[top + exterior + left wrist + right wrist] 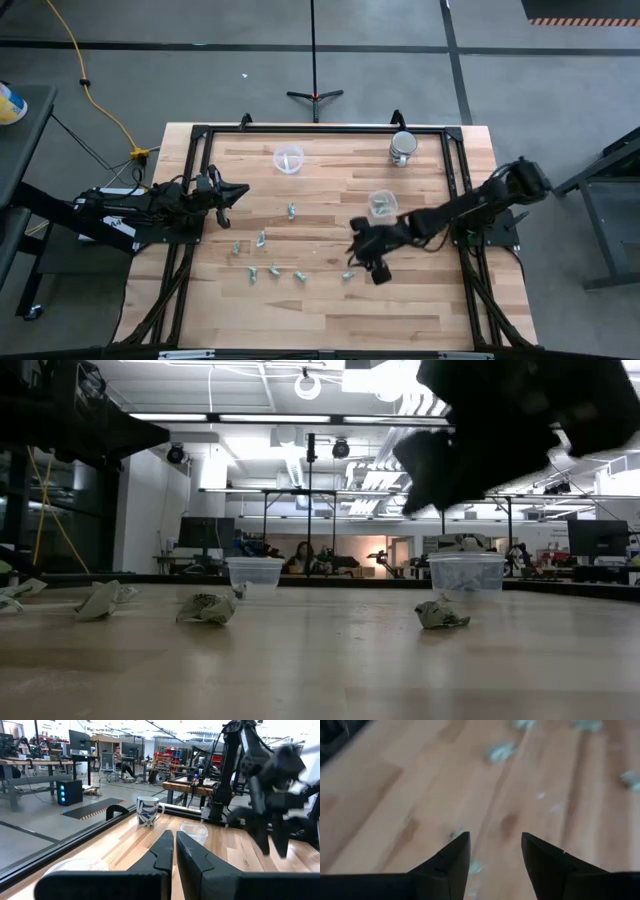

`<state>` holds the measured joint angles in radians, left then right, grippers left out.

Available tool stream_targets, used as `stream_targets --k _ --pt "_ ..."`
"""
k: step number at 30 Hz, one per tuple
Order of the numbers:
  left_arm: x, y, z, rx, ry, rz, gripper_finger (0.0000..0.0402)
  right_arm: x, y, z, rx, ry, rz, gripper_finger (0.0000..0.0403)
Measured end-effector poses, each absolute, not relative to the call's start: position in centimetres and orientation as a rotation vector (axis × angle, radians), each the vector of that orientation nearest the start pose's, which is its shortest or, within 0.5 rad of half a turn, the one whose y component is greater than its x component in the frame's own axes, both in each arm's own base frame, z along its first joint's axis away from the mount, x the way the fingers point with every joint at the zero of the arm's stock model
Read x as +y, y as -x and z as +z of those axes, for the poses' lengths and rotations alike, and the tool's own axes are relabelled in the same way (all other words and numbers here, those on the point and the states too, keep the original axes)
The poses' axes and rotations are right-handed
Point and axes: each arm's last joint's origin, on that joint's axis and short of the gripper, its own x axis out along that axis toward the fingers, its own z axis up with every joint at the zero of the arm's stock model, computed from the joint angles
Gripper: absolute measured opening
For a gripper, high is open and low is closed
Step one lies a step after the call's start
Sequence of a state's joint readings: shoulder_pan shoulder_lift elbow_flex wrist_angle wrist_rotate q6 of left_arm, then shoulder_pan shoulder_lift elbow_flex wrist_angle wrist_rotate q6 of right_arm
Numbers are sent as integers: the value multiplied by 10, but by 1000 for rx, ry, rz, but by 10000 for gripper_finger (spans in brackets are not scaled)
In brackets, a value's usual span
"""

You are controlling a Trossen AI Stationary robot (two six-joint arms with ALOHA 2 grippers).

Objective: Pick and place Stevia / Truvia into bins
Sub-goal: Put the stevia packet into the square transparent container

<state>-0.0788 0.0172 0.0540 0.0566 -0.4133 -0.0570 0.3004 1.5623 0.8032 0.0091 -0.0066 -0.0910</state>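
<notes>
Several small crumpled pale green-and-white packets (262, 238) lie scattered on the wooden table between the arms. Two clear cups stand upright, one (288, 158) toward the far edge and one (382, 204) right of centre with packets inside. My right gripper (365, 252) hovers open above the table, just right of the nearest packet (348, 274). In the right wrist view its fingers (495, 840) point down at the wood, and that packet (474, 866) peeks out beside one finger. In the low view the gripper (500, 430) hangs well above the packet (440, 615). My left gripper (235, 192) waits slightly open at the table's left side.
A shiny mug with a handle (402, 147) stands near the far right corner. A black frame (320, 128) runs along the table's edges. Bare wood lies toward the near edge (330, 320). People sit in the room beyond the table (300, 555).
</notes>
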Motion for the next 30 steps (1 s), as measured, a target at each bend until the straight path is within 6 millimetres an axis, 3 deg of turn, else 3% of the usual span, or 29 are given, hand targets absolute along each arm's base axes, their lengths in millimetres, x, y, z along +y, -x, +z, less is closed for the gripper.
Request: stream_targets --k 6,12,16,22,25,30 --pt "4 -93 186 -100 79 332 56 108 -301 137 819 196 354 170" --pt "4 -93 186 -101 79 332 56 110 -304 115 876 172 364 159" --pt "4 -93 186 -101 79 332 56 110 -304 116 876 165 360 124" --pt "4 -93 186 -99 79 332 56 109 -304 118 871 151 380 13" --pt "4 -93 185 -97 79 332 56 108 -307 125 823 127 296 17" --pt "4 -93 186 -98 79 331 56 89 -298 162 776 209 91 4"
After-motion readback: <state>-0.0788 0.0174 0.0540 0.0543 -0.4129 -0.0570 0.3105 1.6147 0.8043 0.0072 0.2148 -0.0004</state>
